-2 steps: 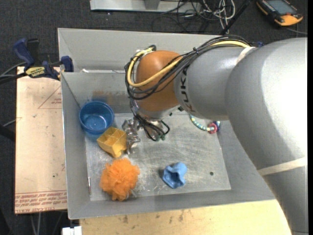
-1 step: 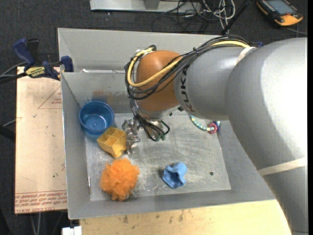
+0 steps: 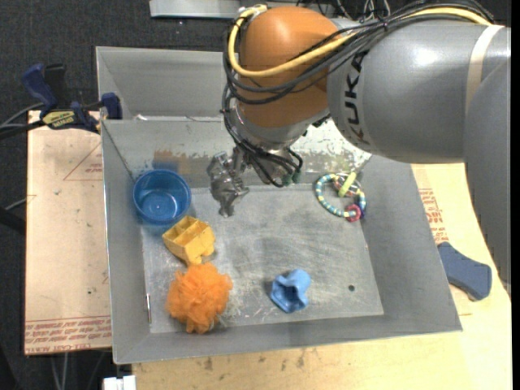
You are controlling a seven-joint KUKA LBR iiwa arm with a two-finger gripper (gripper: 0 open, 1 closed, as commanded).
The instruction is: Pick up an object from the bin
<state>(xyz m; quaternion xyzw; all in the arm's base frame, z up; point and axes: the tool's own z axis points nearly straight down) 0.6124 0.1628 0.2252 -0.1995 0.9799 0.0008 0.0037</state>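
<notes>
The claw (image 3: 228, 187) hangs low in the back half of the grey metal bin (image 3: 406, 315), over bare floor, with nothing seen in its grip; whether it is released or clenched I cannot tell. Above it sits the arm's orange domed cover (image 3: 284, 63), with cables looped round it. Nearest the claw, just to its left in the view, stands a round blue plastic bowl (image 3: 161, 197), upright and open-mouthed. In front of the bowl, close beside it, lies a yellow plastic boxy piece (image 3: 188, 240). An orange fluffy mesh puff (image 3: 199, 296) lies next to that piece, toward the bin's front edge. A small crumpled blue object (image 3: 291, 291) lies to the puff's right, apart from it. A ring of many-coloured beads (image 3: 340, 195) rests near the bin's right wall, apart from the claw.
</notes>
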